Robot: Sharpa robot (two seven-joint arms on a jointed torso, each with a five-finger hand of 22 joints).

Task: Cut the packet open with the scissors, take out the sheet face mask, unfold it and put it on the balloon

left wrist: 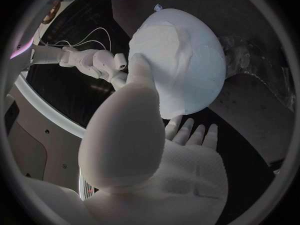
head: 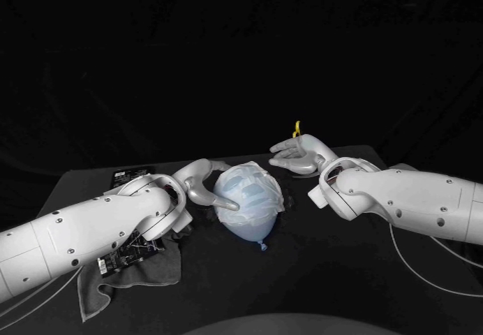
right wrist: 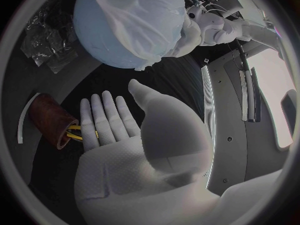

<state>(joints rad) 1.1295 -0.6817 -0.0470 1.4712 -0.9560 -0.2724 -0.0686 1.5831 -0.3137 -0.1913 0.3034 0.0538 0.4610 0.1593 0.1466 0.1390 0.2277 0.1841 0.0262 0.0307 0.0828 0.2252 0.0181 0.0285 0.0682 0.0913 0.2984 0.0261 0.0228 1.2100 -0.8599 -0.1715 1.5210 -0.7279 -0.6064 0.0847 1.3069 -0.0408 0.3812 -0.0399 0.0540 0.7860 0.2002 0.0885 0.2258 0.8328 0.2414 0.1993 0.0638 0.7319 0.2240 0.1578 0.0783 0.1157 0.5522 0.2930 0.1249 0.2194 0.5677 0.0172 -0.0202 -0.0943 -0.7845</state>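
A pale blue, egg-shaped balloon (head: 254, 227) lies mid-desk (head: 342, 272), knot toward the near edge, its far half draped in the wrinkled white mask (head: 246, 187). The left hand (head: 204, 185) lies against its left side, fingers spread flat and the thumb resting on the mask, gripping nothing. The right hand (head: 299, 158) hovers wide and empty at the far right by yellow-handled scissors (head: 297, 128) standing in a brown cup (right wrist: 53, 119); a crinkled clear packet (right wrist: 44, 37) and a grey cloth (head: 136, 273) also lie on the desk.

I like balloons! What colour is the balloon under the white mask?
Pale blue. The balloon shows best in the right wrist view, under the white mask.
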